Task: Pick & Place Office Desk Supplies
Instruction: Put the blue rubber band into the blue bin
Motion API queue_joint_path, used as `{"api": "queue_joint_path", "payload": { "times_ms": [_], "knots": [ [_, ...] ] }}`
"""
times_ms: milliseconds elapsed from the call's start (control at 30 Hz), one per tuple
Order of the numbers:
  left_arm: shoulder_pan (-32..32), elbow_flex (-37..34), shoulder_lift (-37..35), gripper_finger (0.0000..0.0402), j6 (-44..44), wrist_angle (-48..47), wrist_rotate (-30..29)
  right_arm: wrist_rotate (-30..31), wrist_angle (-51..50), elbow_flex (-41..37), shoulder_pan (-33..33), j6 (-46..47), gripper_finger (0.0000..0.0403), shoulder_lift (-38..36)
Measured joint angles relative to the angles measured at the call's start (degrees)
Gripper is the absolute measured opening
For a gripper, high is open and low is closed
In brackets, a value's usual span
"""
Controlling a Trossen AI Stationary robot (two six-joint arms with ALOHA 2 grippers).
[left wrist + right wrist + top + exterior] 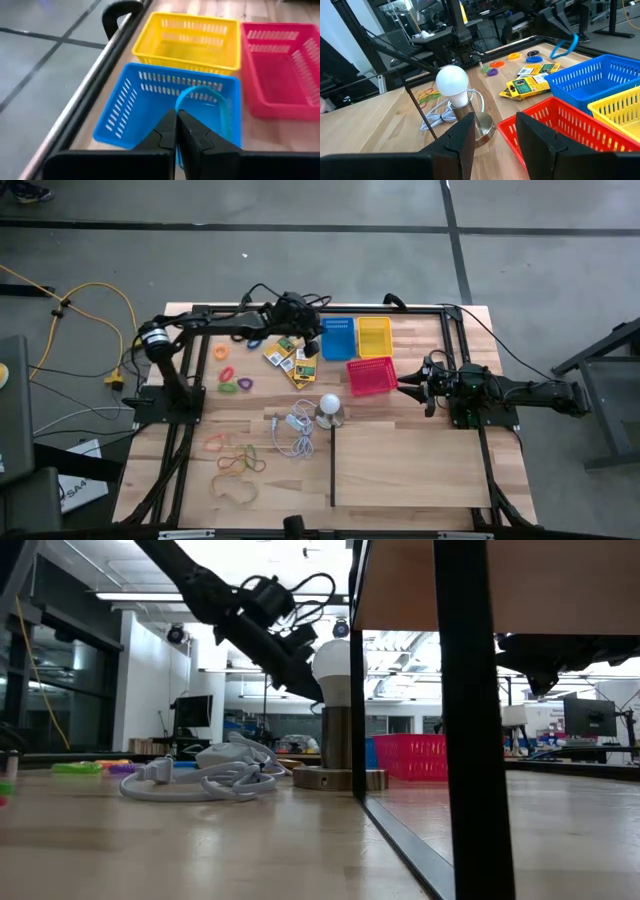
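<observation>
So I've got the left gripper (177, 131) pinched tight on a blue ring (202, 107), and it's dangling at the edge of the blue basket (145, 107), loop hanging past the fingertips toward the basket floor. Looks to me like the drop is next, and the ring sits only at the basket's edge, so I need to move further in before letting go. Right gripper (492, 132) is parked by the red basket (555, 125), fingers apart, holding nothing. The packets (290, 358), other rings (232, 377) and rubber bands (235, 465) wait on the table (400, 465), all nearer my left arm.
</observation>
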Motion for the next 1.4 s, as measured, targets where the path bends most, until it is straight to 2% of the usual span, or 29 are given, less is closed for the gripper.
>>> {"api": "queue_joint_path", "payload": {
  "times_ms": [400, 1000, 1400],
  "knots": [
    [1.03, 0.05, 6.13, 0.0001, 5.29, 11.43, 1.05, -0.01, 0.00, -0.01, 0.02, 0.00, 0.0130, -0.01],
    [1.26, 0.04, 7.07, 0.0002, 7.20, 12.21, 2.66, 0.00, 0.00, -0.02, 0.00, 0.00, 0.0130, -0.01],
    [1.30, 0.02, 7.07, 0.0063, 7.42, 12.17, 3.64, 0.00, 0.00, -0.01, 0.01, 0.00, 0.0130, -0.01]
  ]
}}
